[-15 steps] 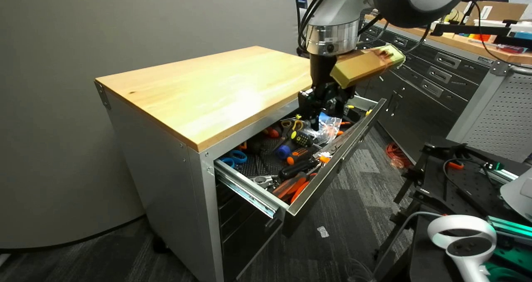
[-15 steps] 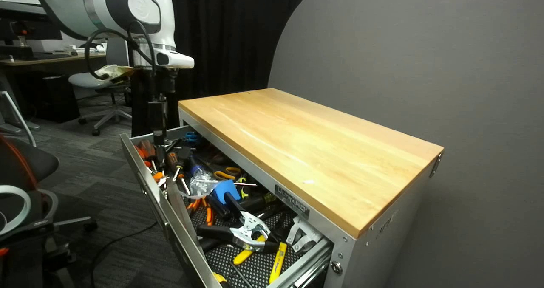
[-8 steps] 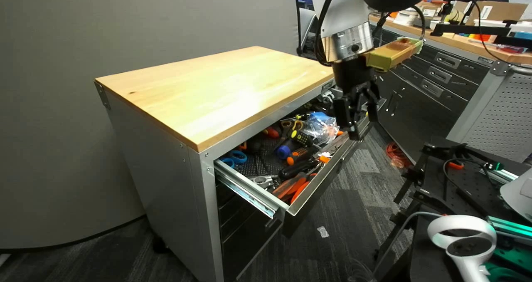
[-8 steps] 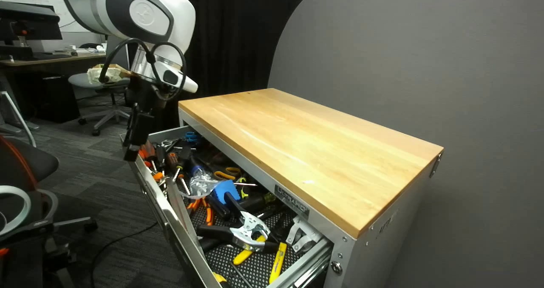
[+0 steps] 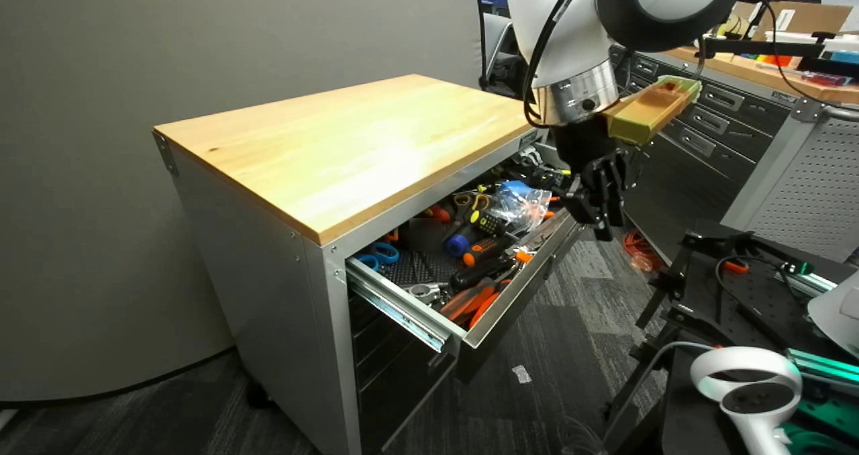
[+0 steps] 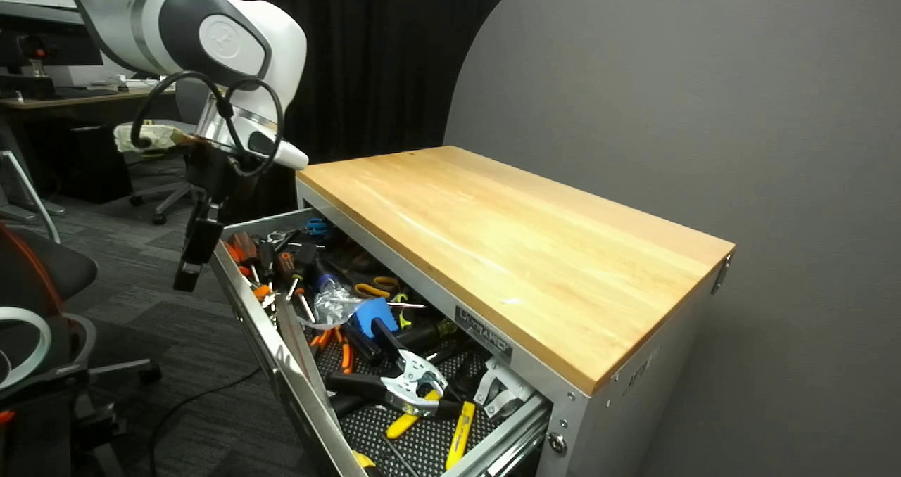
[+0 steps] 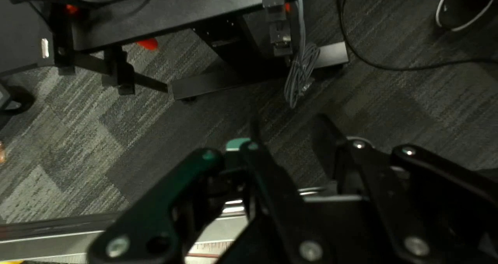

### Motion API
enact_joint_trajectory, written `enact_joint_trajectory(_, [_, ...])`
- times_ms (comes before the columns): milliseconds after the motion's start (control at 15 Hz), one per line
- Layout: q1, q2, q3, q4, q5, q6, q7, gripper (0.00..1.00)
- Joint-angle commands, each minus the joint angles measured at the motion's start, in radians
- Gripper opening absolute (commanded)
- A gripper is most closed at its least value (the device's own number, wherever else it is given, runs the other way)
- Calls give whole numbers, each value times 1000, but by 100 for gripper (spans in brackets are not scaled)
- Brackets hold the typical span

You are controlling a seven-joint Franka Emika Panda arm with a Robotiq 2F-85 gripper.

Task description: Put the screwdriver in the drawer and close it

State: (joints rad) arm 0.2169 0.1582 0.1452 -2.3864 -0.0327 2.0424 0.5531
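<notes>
The drawer [image 5: 515,294] is pulled out from the wooden-topped grey cabinet; its front also shows in an exterior view [image 6: 299,385] and along the bottom of the wrist view [image 7: 58,238]. A stubby dark handle with yellow marks, seemingly the screwdriver [image 5: 487,223], lies inside among the other tools. My gripper [image 5: 597,223] is tilted, tips down and away from the cabinet, just outside the drawer front; it also shows in an exterior view [image 6: 187,278]. In the wrist view the two fingers [image 7: 288,129] stand apart, with only floor showing between the tips.
The wooden top [image 5: 349,146] overhangs the open drawer. Inside are an orange-handled tool [image 5: 480,252], a plastic bag [image 5: 522,207], a clamp [image 6: 412,385] and a ruler [image 7: 206,248]. A black cart [image 5: 745,294] with a white controller [image 5: 751,381] stands opposite the drawer.
My gripper has moved from upright over the tools, out past the drawer front, and has tilted outward. It is now lower and farther from the cabinet. The drawer has not visibly moved.
</notes>
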Motion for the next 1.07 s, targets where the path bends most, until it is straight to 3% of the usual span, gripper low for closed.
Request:
enact_joint_trajectory(0, [44, -25, 2, -54, -112, 155, 180, 7])
enact_joint_trajectory(267, [74, -10, -4, -76, -266, 274, 375, 0])
enact_joint_trajectory(333, [77, -1, -4, -75, -293, 282, 407, 4])
enact_joint_trajectory(1000, [93, 84, -6, -49, -343, 273, 485, 5])
